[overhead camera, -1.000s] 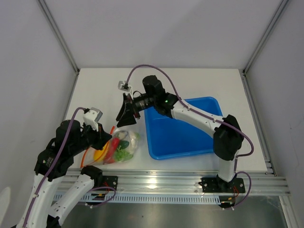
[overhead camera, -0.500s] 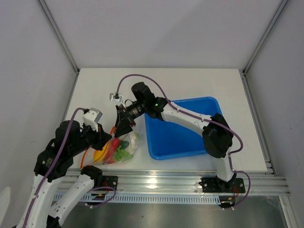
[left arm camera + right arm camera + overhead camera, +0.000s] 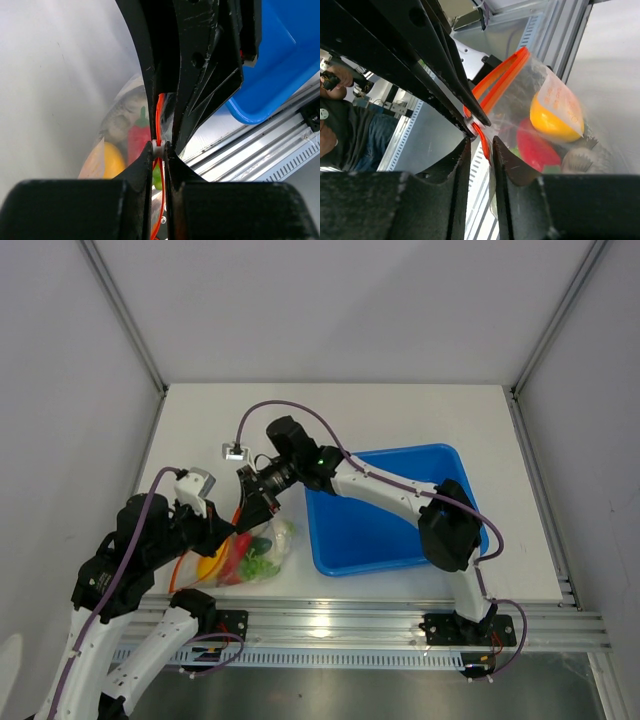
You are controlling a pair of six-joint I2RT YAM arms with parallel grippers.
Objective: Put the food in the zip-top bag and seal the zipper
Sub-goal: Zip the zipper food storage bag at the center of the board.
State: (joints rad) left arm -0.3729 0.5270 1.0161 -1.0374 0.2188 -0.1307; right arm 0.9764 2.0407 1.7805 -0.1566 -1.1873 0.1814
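- Progress: food [image 3: 248, 552] sits inside bag [image 3: 280, 536] at near left of surface [image 3: 200, 420]; none shows loose or in tray [image 3: 380, 540], so loading looks finished.
- Pinched together on zipper [image 3: 159, 107], left fingers [image 3: 140, 167] hold the strip at one spot.
- Just beside them, right fingers [image 3: 452, 175] stand slightly apart astride the strip, not yet clamping it.
- Beyond both grips, the right wrist view shows the zipper's two tracks parting, so sealing appears largely left to do.

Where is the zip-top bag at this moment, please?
In the top view the zip-top bag lies by the table's near edge, left of the blue tray, beside the left gripper.
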